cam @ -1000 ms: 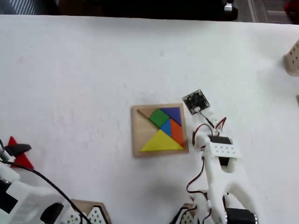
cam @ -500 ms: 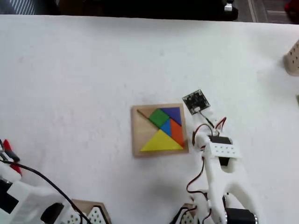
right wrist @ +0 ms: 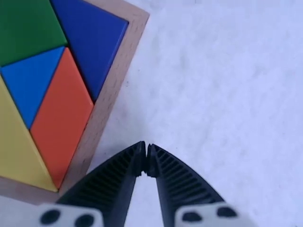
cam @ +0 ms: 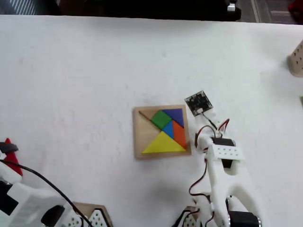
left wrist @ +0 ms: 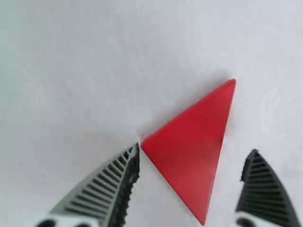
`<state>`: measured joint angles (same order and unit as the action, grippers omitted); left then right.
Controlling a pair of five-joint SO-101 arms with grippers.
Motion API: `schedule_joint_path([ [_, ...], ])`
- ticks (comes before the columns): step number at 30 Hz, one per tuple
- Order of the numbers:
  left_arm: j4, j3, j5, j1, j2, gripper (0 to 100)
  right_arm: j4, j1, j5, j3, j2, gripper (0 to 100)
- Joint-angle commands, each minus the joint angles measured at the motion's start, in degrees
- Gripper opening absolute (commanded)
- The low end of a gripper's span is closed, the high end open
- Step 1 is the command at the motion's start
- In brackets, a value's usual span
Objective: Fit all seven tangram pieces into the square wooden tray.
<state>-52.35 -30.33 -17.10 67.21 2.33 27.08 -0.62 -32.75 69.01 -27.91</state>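
Observation:
The square wooden tray lies mid-table with green, blue, orange and yellow pieces in its right part; its left part is bare wood. A red triangle lies flat on the white table at the near left edge. My left gripper hangs over it, open, with one fingertip at the triangle's corner and the other off its far side. My right gripper is shut on nothing, just outside the tray's right rim.
A tan perforated block stands at the far right edge. A wooden base sits at the near edge between the arms. White table stretches open between the red triangle and the tray.
The left gripper and the red triangle have shifted to the left, so less of the piece shows in the high view. The right arm and the tray have not moved.

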Motion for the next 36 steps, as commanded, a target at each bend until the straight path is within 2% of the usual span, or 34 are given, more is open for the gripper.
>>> schedule_joint_path([
  [1,0.79,4.66,-5.8,1.1,-2.51,34,0.31,0.48,-0.88,-0.18,-1.98,1.8],
  [5,0.79,4.31,-11.52,-0.22,-2.24,34,0.31,0.48,-0.88,-0.18,-1.98,1.8],
  [10,0.88,2.64,-14.42,-2.24,1.36,33,1.1,0.48,-0.88,-0.18,-1.98,1.8],
  [20,0.79,10.55,-14.24,-1.01,15.25,30,1.1,0.48,-0.88,-0.18,-1.98,1.8],
  [36,-9.14,11.34,-14.77,1.01,12.97,31,1.1,0.48,-0.88,-0.26,-1.98,1.8],
])
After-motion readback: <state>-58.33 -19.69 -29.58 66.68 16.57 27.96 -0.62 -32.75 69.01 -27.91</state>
